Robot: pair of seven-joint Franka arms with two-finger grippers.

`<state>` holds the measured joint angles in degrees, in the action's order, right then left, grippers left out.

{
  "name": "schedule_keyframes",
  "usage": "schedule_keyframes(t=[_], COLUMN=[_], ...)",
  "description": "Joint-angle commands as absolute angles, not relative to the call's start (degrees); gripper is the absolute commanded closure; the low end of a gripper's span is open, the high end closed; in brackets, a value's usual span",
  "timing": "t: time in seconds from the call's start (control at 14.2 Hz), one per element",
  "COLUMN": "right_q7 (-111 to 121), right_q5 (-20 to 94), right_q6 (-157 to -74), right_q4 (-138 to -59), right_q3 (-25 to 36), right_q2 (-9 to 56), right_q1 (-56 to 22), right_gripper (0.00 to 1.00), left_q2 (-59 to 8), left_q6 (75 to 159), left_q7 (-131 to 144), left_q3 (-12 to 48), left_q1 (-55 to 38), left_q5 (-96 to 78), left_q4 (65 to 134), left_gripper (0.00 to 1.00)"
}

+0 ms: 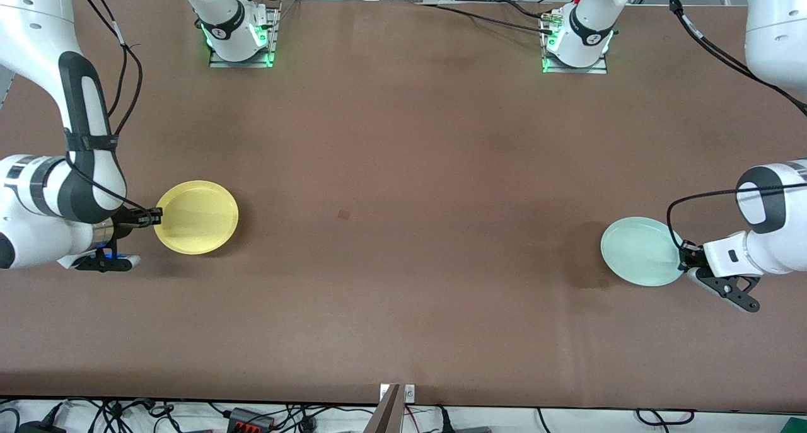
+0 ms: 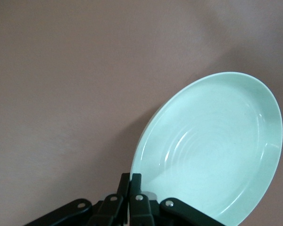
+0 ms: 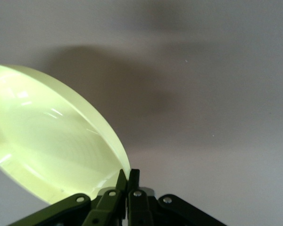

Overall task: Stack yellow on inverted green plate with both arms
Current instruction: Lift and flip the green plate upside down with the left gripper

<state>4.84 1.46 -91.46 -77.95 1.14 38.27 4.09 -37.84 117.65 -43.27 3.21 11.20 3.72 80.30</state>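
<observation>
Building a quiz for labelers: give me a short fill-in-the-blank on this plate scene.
1. The right gripper is shut on the rim of the ____ plate.
2. The left gripper is shut on the rim of the ____ plate.
3. Both plates are held hollow side ____.

Missing words: yellow; green; up

yellow plate [image 1: 197, 217]: glossy plastic | green plate [image 1: 640, 251]: glossy plastic | table [image 1: 403, 137]: matt brown
</observation>
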Motion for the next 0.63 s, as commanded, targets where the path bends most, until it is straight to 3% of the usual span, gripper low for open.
schedule_keyframes(t=[0.0,0.56], right_q7=[5.54,5.89], right_q5=[2.20,5.45], right_q6=[-90.26,-90.17], right_q4=[-75.94,-75.94], right_q3=[1.05,0.97], right_q2=[37.89,37.53], right_q1=[2.47,0.62], right_gripper=[1.00,1.00], left_q2=[-37.44,-37.35], left_q6=[114.96,99.60], left_q7=[-39.84,-13.04], left_q3=[2.28,2.29], left_q1=[6.43,-10.26], left_q5=[13.31,38.56], left_q4=[75.52,68.82], left_gripper=[0.99,0.99])
